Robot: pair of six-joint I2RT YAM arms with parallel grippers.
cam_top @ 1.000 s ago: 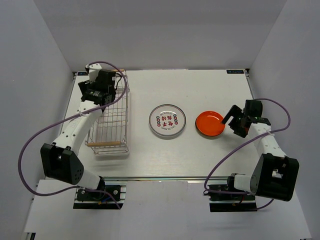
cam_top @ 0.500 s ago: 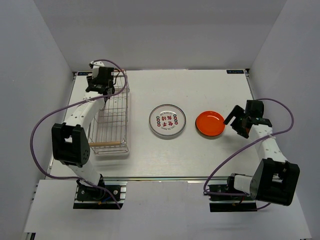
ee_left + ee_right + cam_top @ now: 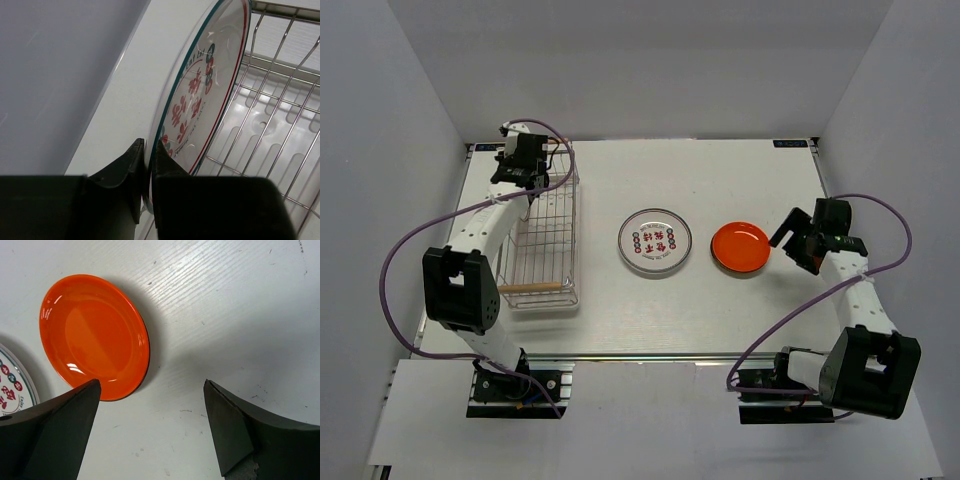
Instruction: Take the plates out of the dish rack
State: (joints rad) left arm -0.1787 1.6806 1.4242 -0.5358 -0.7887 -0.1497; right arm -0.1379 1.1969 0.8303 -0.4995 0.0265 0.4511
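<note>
Progress looks like roughly the middle of the job, as far as the views let me judge; two plates lie flat on the tabletop [image 3: 740, 180] already: the marked plate [image 3: 655, 241] near the centre and the orange plate [image 3: 92, 335] just to its right, the two near each other but apart.

The left claw [image 3: 148, 150] is at the far end of the rack [image 3: 545, 250], closed on the upper rim of a banded plate [image 3: 200, 100]; one finger sits on each face and the rim is pinched between them. That plate stands on edge, tilted a little, with the rack wires beside and beneath it – so it is gripped but not yet out.

The right claw [image 3: 151, 385] is spread wide and holds nothing; it hovers over bare tabletop just to the right of the orange plate, not touching it, which reads as a plate set down and let go.

Left to do, by my reckoning: lift the banded plate clear of the wires, carry it out and lay it flat by the other two. The near and middle parts of the rack show only wire from above; the far end is hidden under the left arm – whether more plates wait there, I cannot tell.
</note>
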